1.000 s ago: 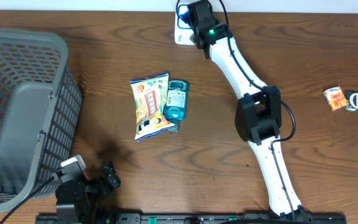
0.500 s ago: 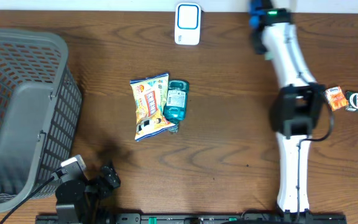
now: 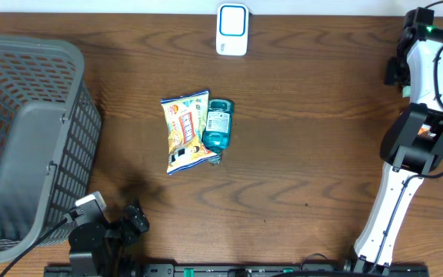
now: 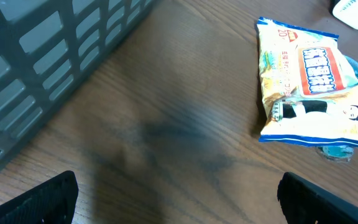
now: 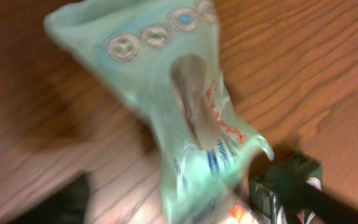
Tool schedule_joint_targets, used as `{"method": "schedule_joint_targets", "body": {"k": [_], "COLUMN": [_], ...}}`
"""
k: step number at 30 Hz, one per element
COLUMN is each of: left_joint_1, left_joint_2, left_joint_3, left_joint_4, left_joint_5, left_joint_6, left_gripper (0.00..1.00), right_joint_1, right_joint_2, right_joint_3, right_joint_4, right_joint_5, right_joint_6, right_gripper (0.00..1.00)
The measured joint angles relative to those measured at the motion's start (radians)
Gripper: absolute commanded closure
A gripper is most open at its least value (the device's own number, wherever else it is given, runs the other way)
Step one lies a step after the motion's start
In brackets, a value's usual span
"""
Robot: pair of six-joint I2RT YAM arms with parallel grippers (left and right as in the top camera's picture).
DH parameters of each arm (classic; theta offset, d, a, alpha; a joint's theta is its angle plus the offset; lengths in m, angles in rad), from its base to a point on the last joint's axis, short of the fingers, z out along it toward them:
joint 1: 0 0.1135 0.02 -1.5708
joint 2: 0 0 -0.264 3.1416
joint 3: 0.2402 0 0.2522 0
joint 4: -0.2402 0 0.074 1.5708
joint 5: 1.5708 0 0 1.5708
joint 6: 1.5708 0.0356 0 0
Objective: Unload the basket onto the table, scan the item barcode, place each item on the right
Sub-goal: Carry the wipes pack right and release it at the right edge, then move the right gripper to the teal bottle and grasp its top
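The white scanner (image 3: 231, 29) with a blue face stands at the table's far edge. A yellow snack bag (image 3: 184, 132) (image 4: 309, 81) and a teal item (image 3: 218, 123) lie side by side mid-table. My right gripper (image 3: 415, 18) is at the far right corner. In the right wrist view it (image 5: 185, 205) holds a blurred pale green pouch (image 5: 179, 112) above the wood between its fingers. The overhead view shows only a bit of that pouch. My left gripper (image 3: 133, 219) (image 4: 185, 208) rests open and empty at the near left.
A large grey basket (image 3: 29, 138) (image 4: 55, 43) fills the left side. A small dark box (image 5: 291, 186) and an orange-printed scrap sit right beside the pouch. The right arm's elbow (image 3: 421, 138) hangs over the table's right side.
The right arm swung from the scanner across to the far right corner, and its jaws stayed shut on the pouch. The left arm stayed still.
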Motion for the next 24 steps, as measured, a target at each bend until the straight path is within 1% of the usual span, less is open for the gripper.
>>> {"method": "schedule_joint_targets", "body": {"k": [4, 6, 9, 11, 12, 16, 19, 24], "left_joint_1": [0.0, 0.0, 0.0, 0.0, 0.0, 0.0, 0.0, 0.0], "left_joint_2": [0.0, 0.0, 0.0, 0.0, 0.0, 0.0, 0.0, 0.0], "left_joint_3": [0.0, 0.0, 0.0, 0.0, 0.0, 0.0, 0.0, 0.0], "left_joint_4": [0.0, 0.0, 0.0, 0.0, 0.0, 0.0, 0.0, 0.0], "left_joint_5": [0.0, 0.0, 0.0, 0.0, 0.0, 0.0, 0.0, 0.0], "left_joint_6": [0.0, 0.0, 0.0, 0.0, 0.0, 0.0, 0.0, 0.0], "left_gripper": [0.02, 0.02, 0.02, 0.02, 0.02, 0.02, 0.02, 0.02], "right_joint_1": [0.047, 0.087, 0.159, 0.241, 0.26, 0.407, 0.52, 0.687], "right_joint_2": [-0.01, -0.035, -0.092, -0.143, -0.161, -0.186, -0.185, -0.182], "right_joint_3": [0.082, 0.104, 0.113, 0.127, 0.134, 0.138, 0.09, -0.066], "right_joint_4": [-0.084, -0.146, -0.188, -0.224, -0.236, -0.29, -0.299, -0.258], "right_joint_5": [-0.061, -0.136, -0.239, -0.346, -0.395, -0.563, -0.633, -0.691], "right_joint_6": [0.064, 0.108, 0.165, 0.217, 0.235, 0.272, 0.293, 0.377], "right_gripper": [0.01, 0.01, 0.01, 0.01, 0.01, 0.01, 0.01, 0.01]}}
